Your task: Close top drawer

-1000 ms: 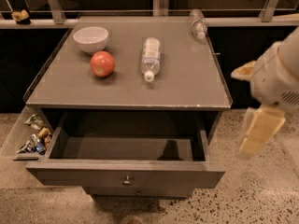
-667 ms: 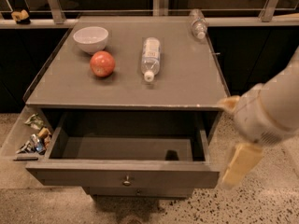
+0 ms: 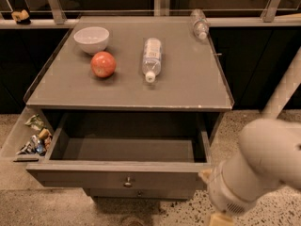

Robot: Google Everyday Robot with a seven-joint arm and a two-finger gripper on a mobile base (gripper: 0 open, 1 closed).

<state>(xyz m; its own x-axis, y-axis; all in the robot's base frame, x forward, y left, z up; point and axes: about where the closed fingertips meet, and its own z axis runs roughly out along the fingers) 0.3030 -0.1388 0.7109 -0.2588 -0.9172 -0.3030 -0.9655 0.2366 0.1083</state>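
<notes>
The top drawer (image 3: 75,177) is pulled out wide from under the grey table top (image 3: 188,86). Its deep dark-grey box (image 3: 127,149) is empty. Its long flat front panel has a small round metal knob (image 3: 127,181) at the centre. My white arm (image 3: 256,166) comes in from the lower right, just right of the drawer's front right corner. Of my gripper (image 3: 219,218), two tan tips show, one at the drawer's front right corner and one at the bottom edge, below and to the right of the front panel and apart from the knob.
On the table top lie a white bowl (image 3: 91,39), a red apple (image 3: 103,64), a clear water bottle (image 3: 152,58) on its side and a second bottle (image 3: 200,24) at the back right. A clear side tray (image 3: 19,138) at the left holds snack packets (image 3: 36,140). A lower drawer front (image 3: 138,193) shows beneath.
My arm has swung down and left, from beside the drawer's right side to its front right corner. The gripper has dropped to the bottom edge of view. The drawer stays open.
</notes>
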